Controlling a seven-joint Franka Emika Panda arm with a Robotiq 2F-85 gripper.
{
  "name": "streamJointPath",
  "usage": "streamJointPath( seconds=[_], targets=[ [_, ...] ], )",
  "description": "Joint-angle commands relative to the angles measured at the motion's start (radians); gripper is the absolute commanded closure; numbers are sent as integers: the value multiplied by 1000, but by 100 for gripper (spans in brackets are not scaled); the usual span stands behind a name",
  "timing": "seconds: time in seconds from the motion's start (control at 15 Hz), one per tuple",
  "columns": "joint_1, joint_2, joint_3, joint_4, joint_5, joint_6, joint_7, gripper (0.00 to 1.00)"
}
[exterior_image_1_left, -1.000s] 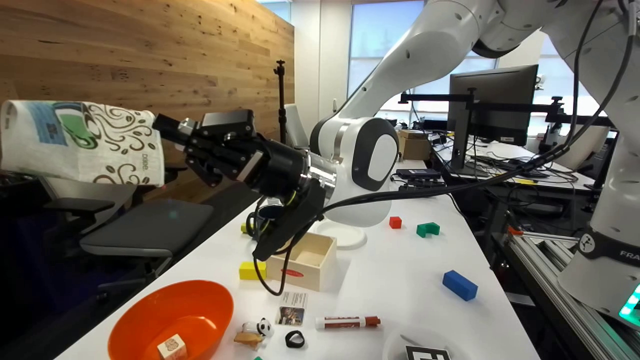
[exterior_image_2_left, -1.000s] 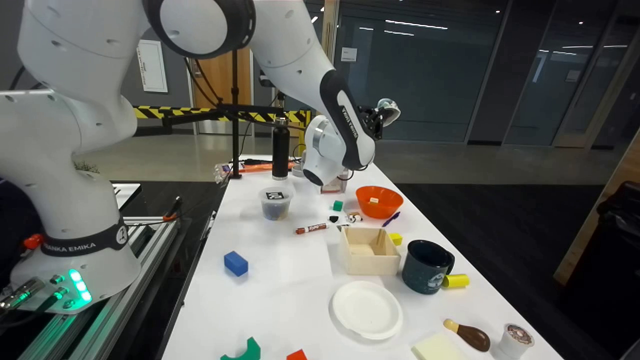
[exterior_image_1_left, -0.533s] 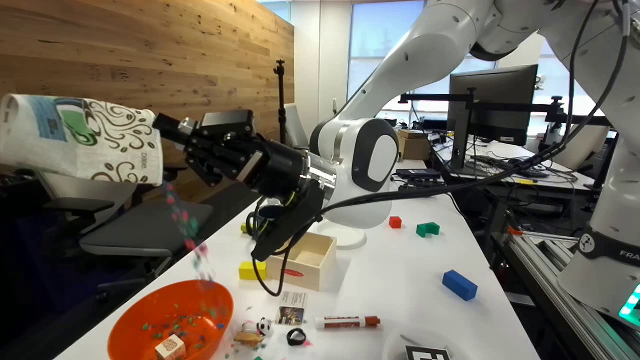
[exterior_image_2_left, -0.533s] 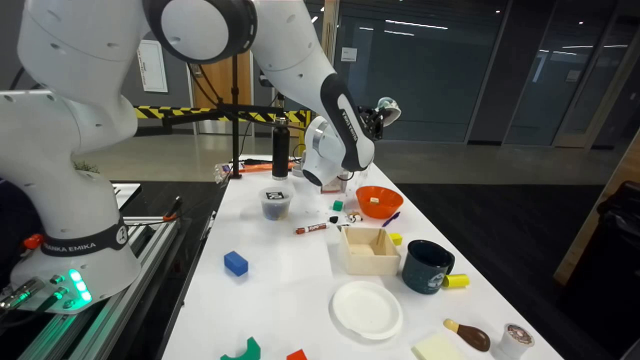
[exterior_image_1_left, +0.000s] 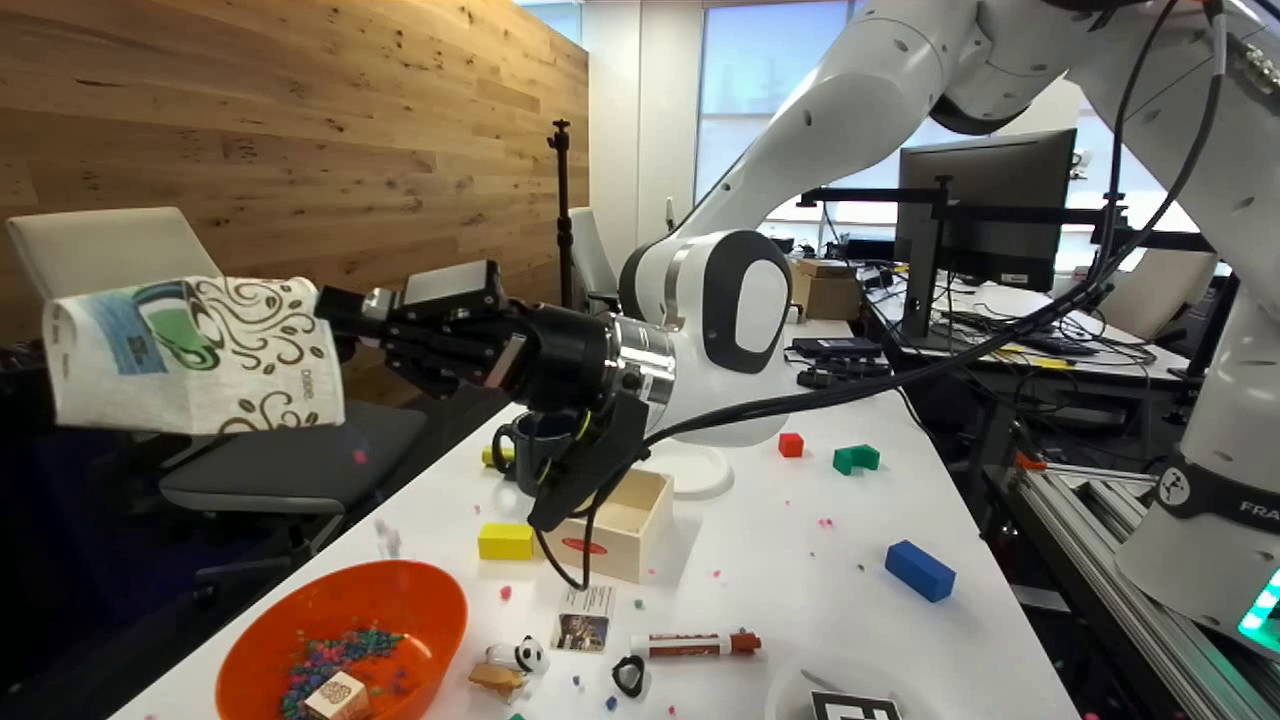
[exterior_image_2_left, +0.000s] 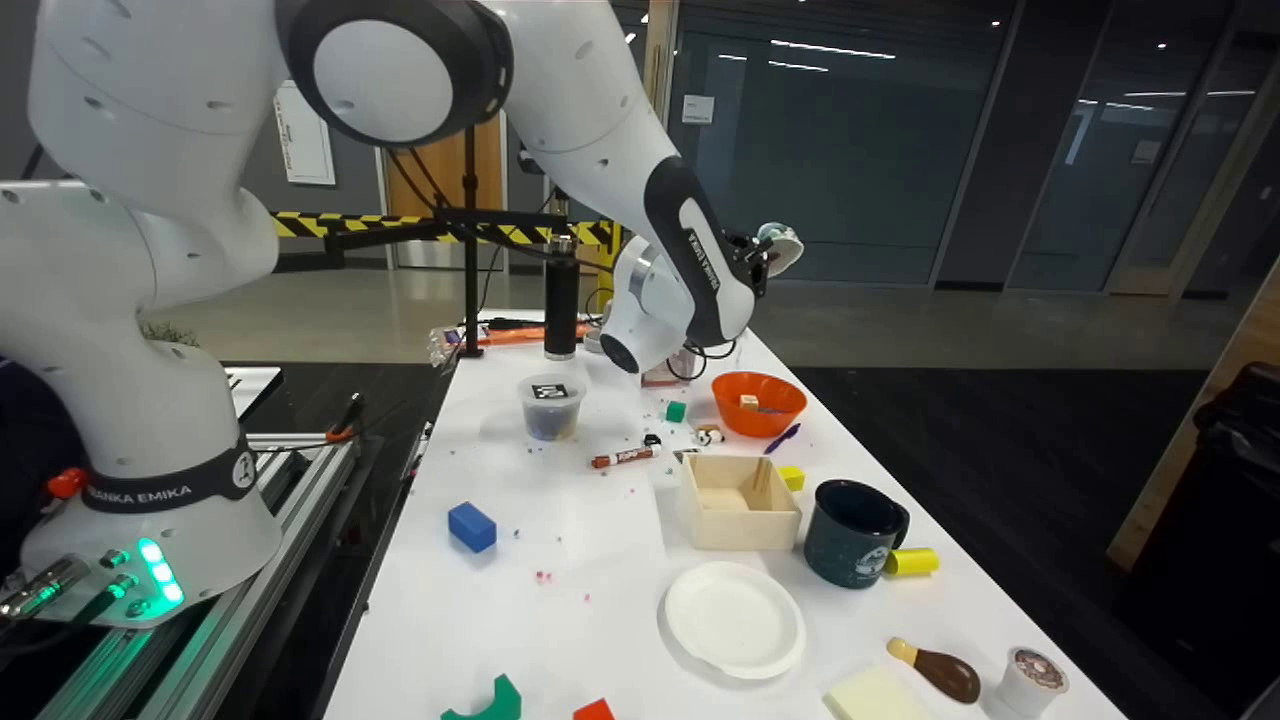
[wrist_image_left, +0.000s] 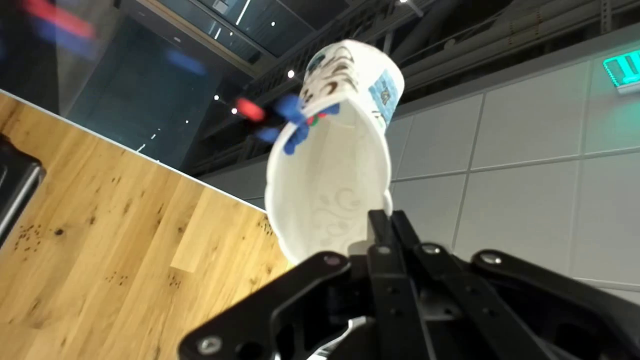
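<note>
My gripper (wrist_image_left: 391, 216) is shut on the rim of a white paper cup (wrist_image_left: 330, 185), one finger inside and one outside. In an exterior view the cup (exterior_image_1_left: 220, 360) lies nearly sideways in the air, above and left of an orange bowl (exterior_image_1_left: 435, 600). Blue, red and green bits (wrist_image_left: 297, 137) cling inside the rim, and blurred ones fly past it. A few falling bits (exterior_image_1_left: 388, 540) show over the bowl. Inside the bowl, a heap of coloured bits (exterior_image_1_left: 335, 655) lies around a pale printed cube (exterior_image_1_left: 340, 697). Most of the cup's inside looks bare.
Coloured bits (exterior_image_2_left: 543, 577) are scattered over the table. Near the bowl are a panda figure (exterior_image_1_left: 520, 654), a marker (exterior_image_1_left: 690, 645), a yellow block (exterior_image_1_left: 505, 542) and a wooden box (exterior_image_1_left: 655, 525). Farther off stand a dark mug (exterior_image_2_left: 850, 540), a white plate (exterior_image_2_left: 735, 620) and a blue block (exterior_image_2_left: 471, 527).
A stream of bits has poured from the cup; they now lie in the bowl and across the table. The gripper and cup have dropped lower. The black ring by the marker has shifted.
</note>
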Motion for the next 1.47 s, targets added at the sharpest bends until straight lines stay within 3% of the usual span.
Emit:
streamJointPath(
  seconds=[0.0, 0.07, 0.13, 0.6, 0.87, 1.4],
  targets=[
    [-43, 42, 59, 29, 20, 113, -83, 99],
    [-54, 48, 70, 34, 20, 163, -99, 99],
    [-153, -82, 18, -106, -13, 118, -3, 99],
    [-243, -204, 23, -106, -4, 496, -29, 99],
    [-183, -269, 58, -73, 24, 753, -51, 99],
    [40, -421, 113, 63, -4, 1321, -45, 99]
  ],
)
